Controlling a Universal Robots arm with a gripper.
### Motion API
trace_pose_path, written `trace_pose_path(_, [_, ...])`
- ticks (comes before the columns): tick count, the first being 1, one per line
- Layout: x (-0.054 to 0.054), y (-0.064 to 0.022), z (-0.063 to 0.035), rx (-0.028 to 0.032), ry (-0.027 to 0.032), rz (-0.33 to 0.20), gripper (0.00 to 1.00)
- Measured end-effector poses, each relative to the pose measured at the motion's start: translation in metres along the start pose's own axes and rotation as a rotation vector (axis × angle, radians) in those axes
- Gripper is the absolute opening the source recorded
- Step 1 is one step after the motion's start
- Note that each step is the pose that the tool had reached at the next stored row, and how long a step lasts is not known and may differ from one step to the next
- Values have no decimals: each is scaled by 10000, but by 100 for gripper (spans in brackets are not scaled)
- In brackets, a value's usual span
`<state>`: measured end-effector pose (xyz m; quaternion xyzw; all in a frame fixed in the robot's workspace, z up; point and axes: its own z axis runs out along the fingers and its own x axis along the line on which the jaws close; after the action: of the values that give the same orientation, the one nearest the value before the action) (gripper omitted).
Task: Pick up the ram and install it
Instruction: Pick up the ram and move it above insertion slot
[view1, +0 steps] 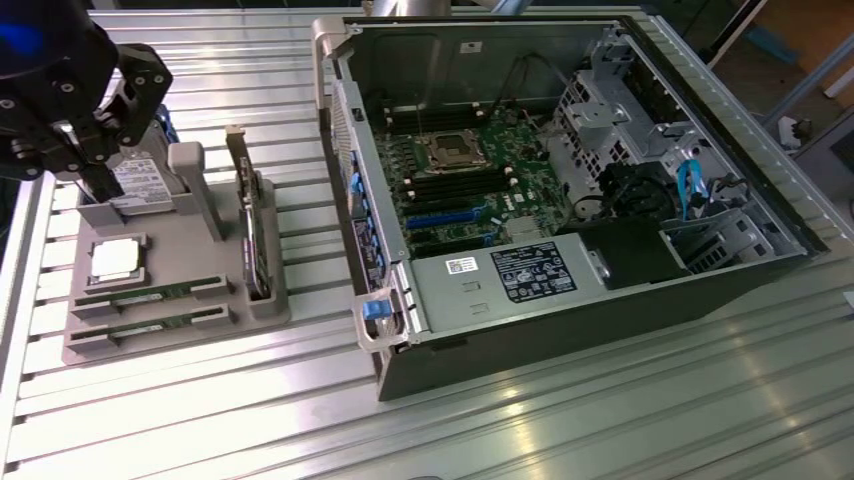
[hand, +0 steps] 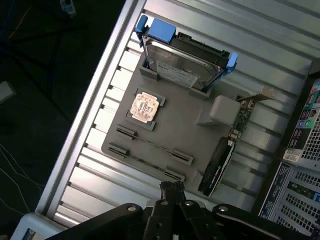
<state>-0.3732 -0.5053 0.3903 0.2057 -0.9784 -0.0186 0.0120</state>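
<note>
Currently gripper (view1: 100, 195) hangs above grey holder (hand: 182, 132), fingers pinched together, nothing between them. Ram (view1: 150, 328) sits in a holder slot below the fingertips, untouched; second stick (view1: 150, 293) just beside it. Processor (view1: 116, 258) and hard drive (view1: 138, 180) lie beyond the sticks.
</note>
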Motion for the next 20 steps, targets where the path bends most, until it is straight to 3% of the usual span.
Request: trace_pose_path(20, [0, 0, 0, 38, 101, -2446, 11])
